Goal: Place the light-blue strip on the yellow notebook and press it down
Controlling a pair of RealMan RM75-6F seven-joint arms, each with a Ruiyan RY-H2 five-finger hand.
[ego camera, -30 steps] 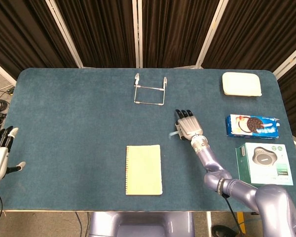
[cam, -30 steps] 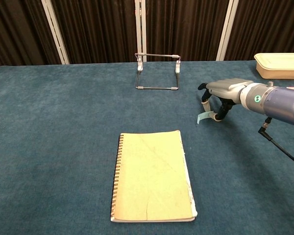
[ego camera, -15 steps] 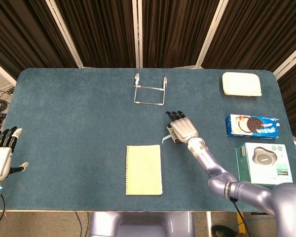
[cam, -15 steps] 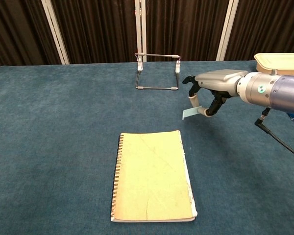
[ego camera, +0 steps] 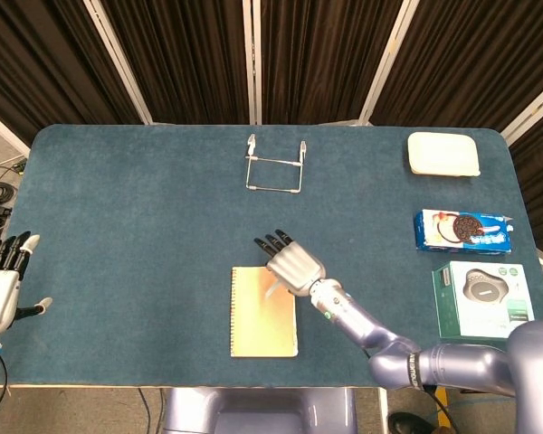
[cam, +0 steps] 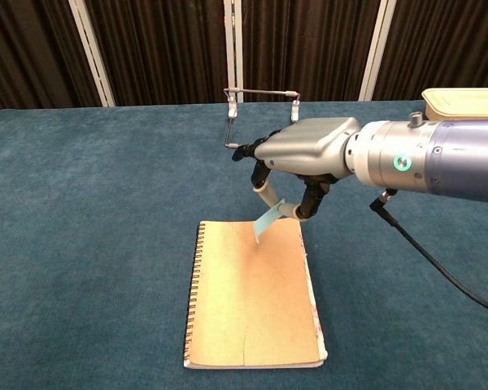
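Note:
The yellow notebook (ego camera: 263, 312) (cam: 252, 296) lies flat near the table's front edge, its spiral on the left. My right hand (ego camera: 291, 265) (cam: 297, 161) hovers over the notebook's far right corner and pinches the light-blue strip (cam: 267, 219) (ego camera: 273, 287) between thumb and a finger. The strip hangs slanted, its lower end just above the cover. My left hand (ego camera: 0, 287) stays at the table's left edge with fingers spread and nothing in it; the chest view does not show it.
A wire stand (ego camera: 274, 165) (cam: 261, 119) is at the back centre. Along the right side sit a cream lidded box (ego camera: 443, 154) (cam: 464, 107), a cookie pack (ego camera: 462, 230) and a boxed device (ego camera: 485, 301).
My right hand has carried the strip left and toward the front, from the bare cloth right of the notebook to above its far right corner. The left hand has barely moved.

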